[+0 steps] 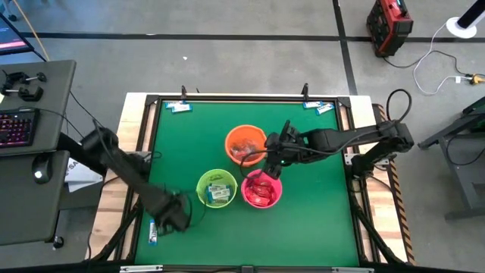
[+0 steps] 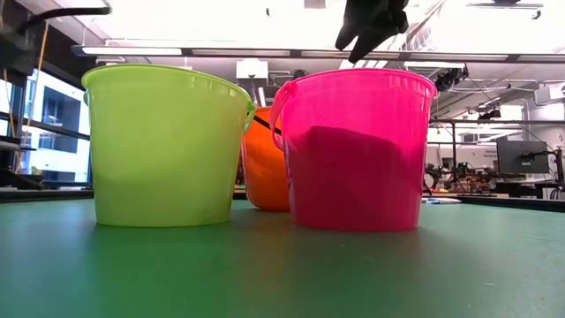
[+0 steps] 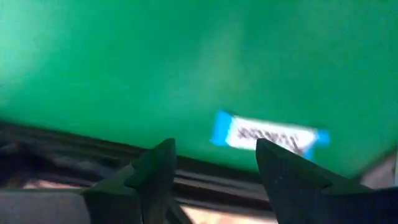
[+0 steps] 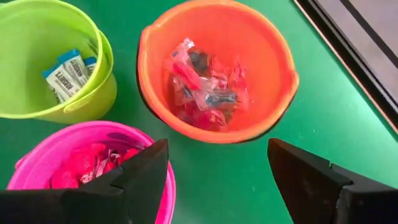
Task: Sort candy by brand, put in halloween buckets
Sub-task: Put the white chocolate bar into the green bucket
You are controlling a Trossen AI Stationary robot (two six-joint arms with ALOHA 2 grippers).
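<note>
Three buckets cluster mid-mat: orange bucket (image 1: 245,144), with the lime green bucket (image 1: 217,187) and hot pink bucket (image 1: 262,189) just beside it on the near side, touching or nearly so. Orange bucket holds clear-wrapped candies (image 4: 205,90); green holds blue-and-white candies (image 4: 68,73); pink holds red candies (image 4: 87,165). Right gripper (image 1: 274,155) hangs between the orange and pink buckets, jaws wide, holding nothing. Left gripper (image 1: 176,216) is well away from the orange bucket, near the mat's front-left edge, jaws wide and empty, above a blue-and-white candy (image 3: 268,135) on the green mat (image 1: 318,205). More blue-and-white candies (image 1: 179,107) lie at the mat's far corners.
</note>
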